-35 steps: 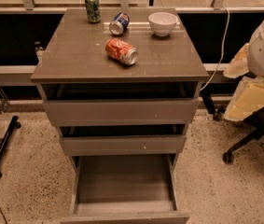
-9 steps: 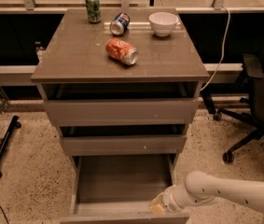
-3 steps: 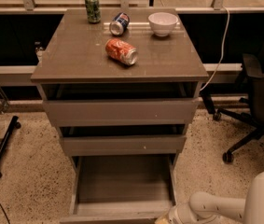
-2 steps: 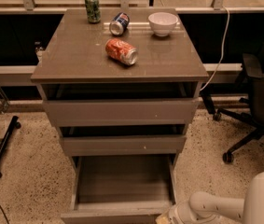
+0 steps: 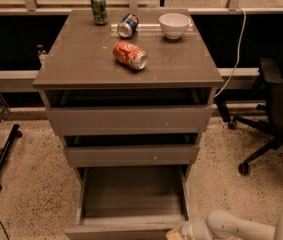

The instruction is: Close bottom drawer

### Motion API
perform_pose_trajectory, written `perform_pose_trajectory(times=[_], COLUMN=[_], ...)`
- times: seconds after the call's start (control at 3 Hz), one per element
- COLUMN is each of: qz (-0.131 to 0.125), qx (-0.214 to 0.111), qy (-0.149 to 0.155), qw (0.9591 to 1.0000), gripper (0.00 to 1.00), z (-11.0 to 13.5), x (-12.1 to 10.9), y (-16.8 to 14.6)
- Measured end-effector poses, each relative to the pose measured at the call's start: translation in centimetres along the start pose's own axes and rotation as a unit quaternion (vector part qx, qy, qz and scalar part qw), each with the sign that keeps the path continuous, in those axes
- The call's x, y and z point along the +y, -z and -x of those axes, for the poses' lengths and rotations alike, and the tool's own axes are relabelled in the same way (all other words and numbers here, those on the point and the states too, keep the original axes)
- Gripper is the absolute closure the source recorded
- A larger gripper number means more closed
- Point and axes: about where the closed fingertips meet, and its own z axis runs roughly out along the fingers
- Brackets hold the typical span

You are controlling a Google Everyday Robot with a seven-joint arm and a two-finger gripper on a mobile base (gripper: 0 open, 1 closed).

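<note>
The bottom drawer [image 5: 131, 199] is the lowest of three taupe-grey drawers. It is pulled out towards me, and its smooth grey inside holds nothing. Its front panel [image 5: 116, 231] runs along the lower edge of the view. My gripper [image 5: 177, 233] is at the bottom edge, at the right end of that front panel, on the end of the white arm [image 5: 236, 227] that comes in from the lower right. The gripper tip is cut off by the frame edge.
The cabinet top [image 5: 81, 59] carries a green can [image 5: 99, 8], a blue can [image 5: 127, 25], a red can [image 5: 130, 55] lying on its side and a white bowl [image 5: 174, 25]. A black office chair [image 5: 276, 114] stands at the right. A black stand leg [image 5: 3, 156] lies on the floor at the left.
The arm came in from the right, dropped low and now sits at the drawer's front right corner. Over the last second the drawer front has moved slightly inwards.
</note>
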Motion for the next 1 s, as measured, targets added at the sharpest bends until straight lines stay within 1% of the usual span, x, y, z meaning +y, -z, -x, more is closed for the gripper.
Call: perform_pose_trajectory(times=[0.33,0.67,1.0], qz=[-0.004,-0.013,-0.019], qx=[-0.027,-0.064,-0.094], qy=[0.014,0.036,0.052], qw=[0.9995,0.9972,0.9941], gripper=[1.0,1.0,1.0], z=[1.3,4.0,6.4], x=[-0.6,-1.9,-3.1], y=[-0.5,-1.2,-1.6])
